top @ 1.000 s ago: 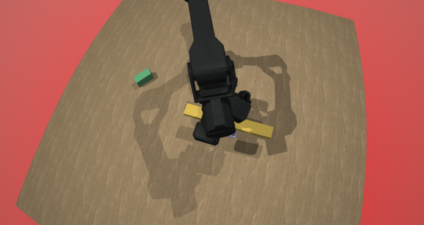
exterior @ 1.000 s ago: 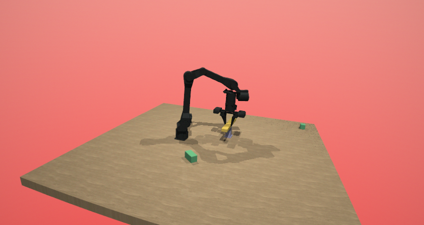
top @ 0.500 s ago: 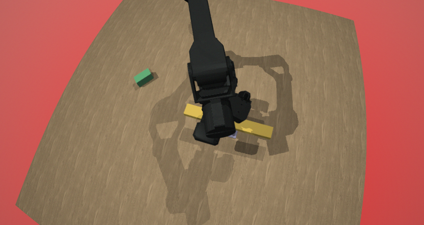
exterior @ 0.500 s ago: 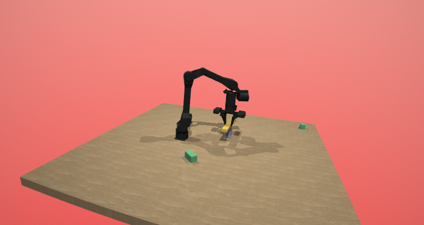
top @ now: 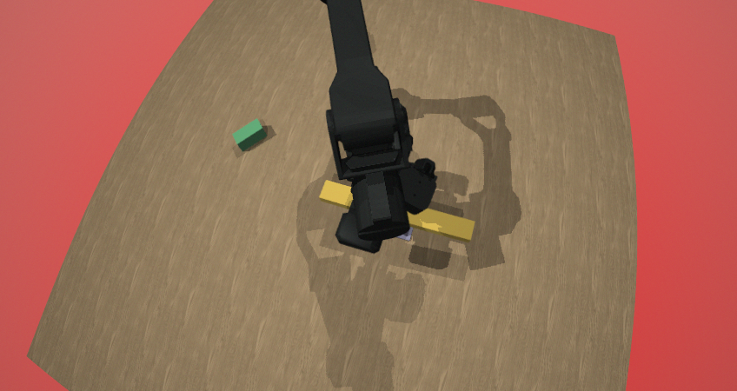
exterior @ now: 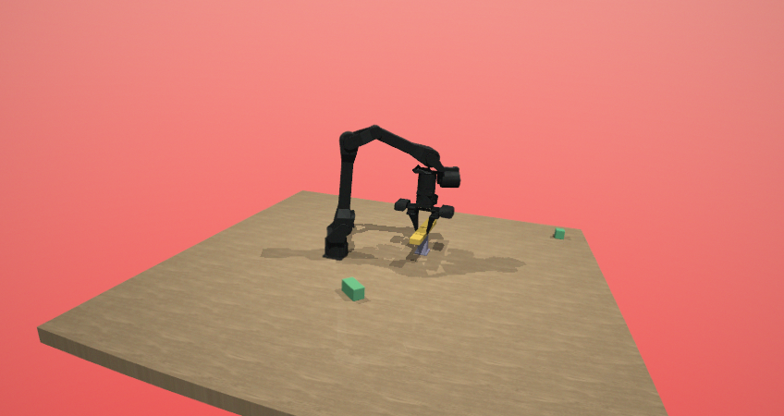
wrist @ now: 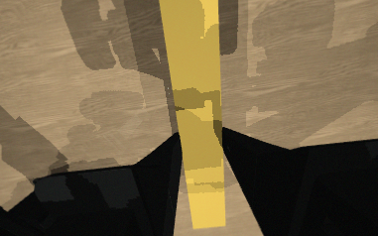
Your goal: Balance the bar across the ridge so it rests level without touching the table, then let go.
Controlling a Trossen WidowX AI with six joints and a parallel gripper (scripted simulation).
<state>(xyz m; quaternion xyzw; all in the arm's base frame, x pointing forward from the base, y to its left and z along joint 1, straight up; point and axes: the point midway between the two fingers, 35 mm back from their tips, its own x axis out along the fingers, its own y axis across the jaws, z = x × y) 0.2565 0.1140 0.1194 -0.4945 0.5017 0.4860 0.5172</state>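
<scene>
A long yellow bar (top: pixel 448 224) (exterior: pixel 418 238) (wrist: pixel 197 74) is held above the table, over the ridge. My gripper (exterior: pixel 422 230) (wrist: pixel 199 134) is shut on the bar, one finger on each long side, near its middle. The pale purple ridge (top: pixel 405 235) (exterior: pixel 422 250) stands on the table under the bar. In the exterior view its top meets or nearly meets the bar's underside; whether they touch cannot be told. The arm hides most of the ridge in the top view, and it does not show in the wrist view.
A green block (top: pixel 249 135) (exterior: pixel 352 288) lies on the table (top: pixel 206 285) (exterior: pixel 274 325), away from the bar. A second green block (exterior: pixel 559 233) sits near the table's far right corner in the exterior view. Arm shadows fall around the ridge.
</scene>
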